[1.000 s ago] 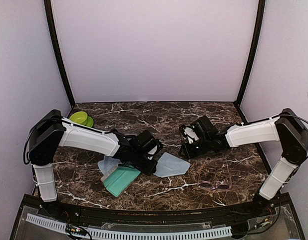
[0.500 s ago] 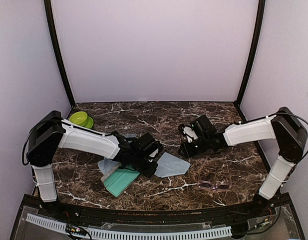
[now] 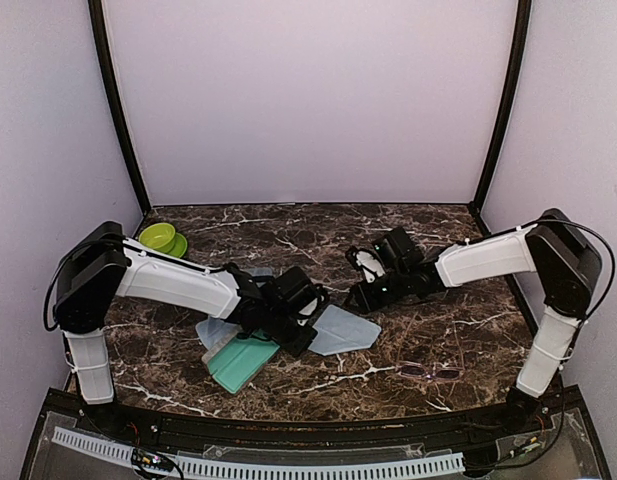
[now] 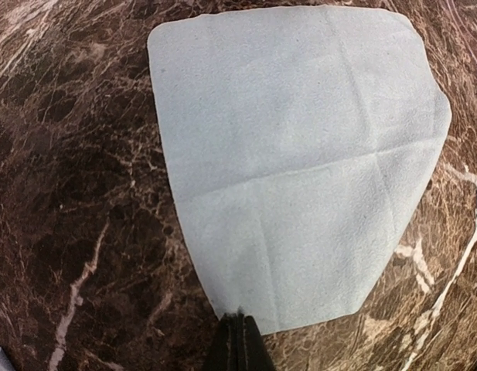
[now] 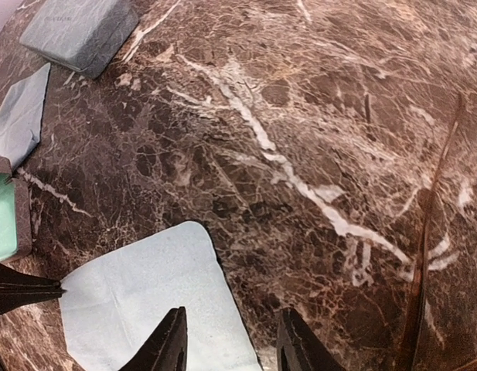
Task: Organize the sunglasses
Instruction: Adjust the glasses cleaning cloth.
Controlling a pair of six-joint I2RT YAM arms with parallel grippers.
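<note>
The sunglasses (image 3: 431, 373), a thin pink-purple pair with dark lenses, lie flat near the table's front right, away from both grippers. My left gripper (image 3: 308, 338) (image 4: 240, 323) is shut on the near edge of a light blue cloth (image 3: 344, 330) (image 4: 300, 154), which creases at the fingertips. My right gripper (image 3: 361, 296) (image 5: 230, 348) hangs open just above the far corner of the same cloth (image 5: 145, 297), with nothing between its fingers. In the right wrist view the left fingertips (image 5: 25, 290) show at the left edge.
An open green-lined case (image 3: 238, 361) (image 5: 2, 220) lies beside the left gripper, with a second light blue cloth (image 3: 216, 328) (image 5: 18, 116) next to it. A grey case (image 5: 80, 31) lies farther back. A green bowl (image 3: 160, 237) stands at the back left. A thin dark strip (image 5: 435, 216) crosses the right wrist view.
My left gripper has closed on the cloth's edge. The right arm has moved left toward the cloth's far corner, its jaws a little wider.
</note>
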